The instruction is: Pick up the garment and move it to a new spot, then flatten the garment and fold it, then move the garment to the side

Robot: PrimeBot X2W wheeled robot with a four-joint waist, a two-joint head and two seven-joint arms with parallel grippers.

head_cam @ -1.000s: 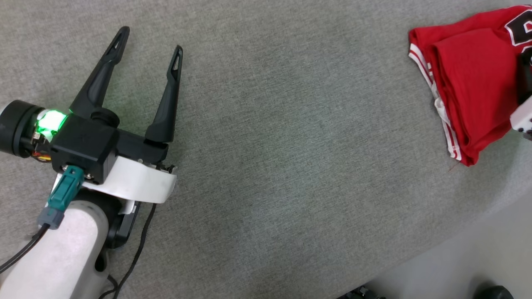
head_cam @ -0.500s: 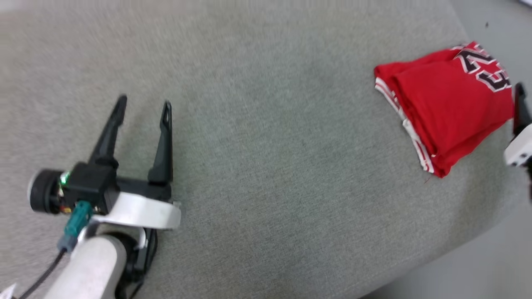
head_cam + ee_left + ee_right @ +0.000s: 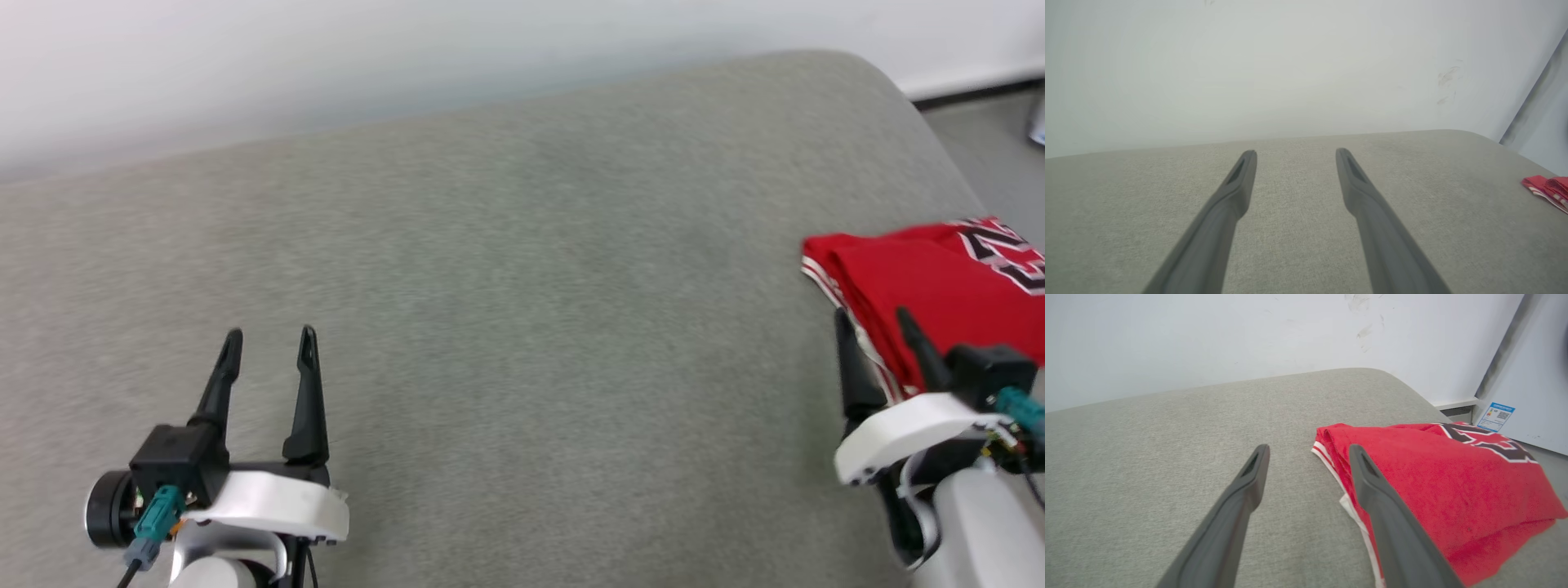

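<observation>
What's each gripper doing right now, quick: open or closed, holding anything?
Left gripper: open, fingers apart, holding nothing.
Right gripper: open, holding nothing; the folded garment lies beside it, not gripped.

The left gripper (image 3: 270,333) has two long, tapering matte-black fingers (image 3: 1231,196), each with a narrow slot near its tip, set in a boxy black housing (image 3: 175,456) on a curved white bracket (image 3: 269,508). A teal connector (image 3: 157,508) with a grey boot ends a black cable, beside a black cylindrical module (image 3: 104,516). The right gripper (image 3: 870,314) is built alike, on a pale grey forearm (image 3: 971,523).
</observation>
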